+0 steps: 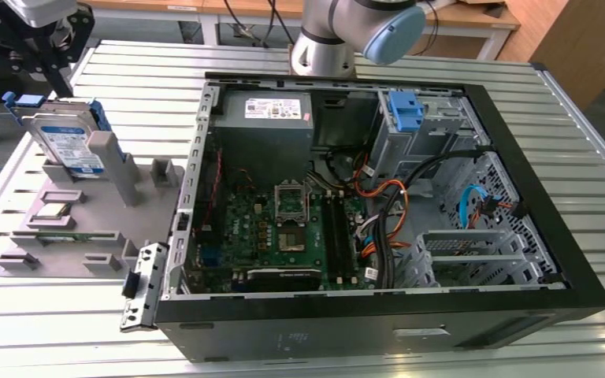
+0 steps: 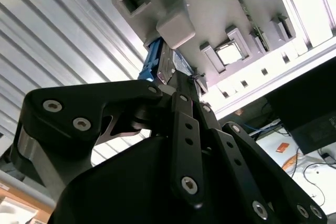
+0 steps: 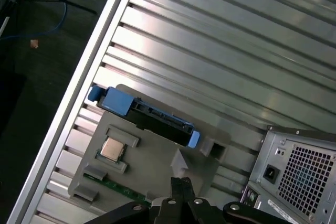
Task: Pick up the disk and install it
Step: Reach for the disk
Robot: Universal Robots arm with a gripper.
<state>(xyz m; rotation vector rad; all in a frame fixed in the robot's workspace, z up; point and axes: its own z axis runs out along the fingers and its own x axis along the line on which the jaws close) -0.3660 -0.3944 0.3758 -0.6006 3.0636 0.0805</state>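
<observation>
Over grey fixture [image 3: 152,156], my gripper [image 3: 181,182] hovers, fingers look clenched, empty; disk [image 3: 149,115] not grabbed yet, install undone.

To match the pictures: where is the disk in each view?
Exterior view: the disk stands upright in the grey fixture, at the exterior view's left.
First wrist view: edge-on along the fixture's rim.
Second wrist view: blue edge beside the fixture's post.
Shared landmark: the fixture.

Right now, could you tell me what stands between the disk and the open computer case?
In the exterior view, a tall post and a short block of the grey holder stand between the disk and the computer case.
</observation>
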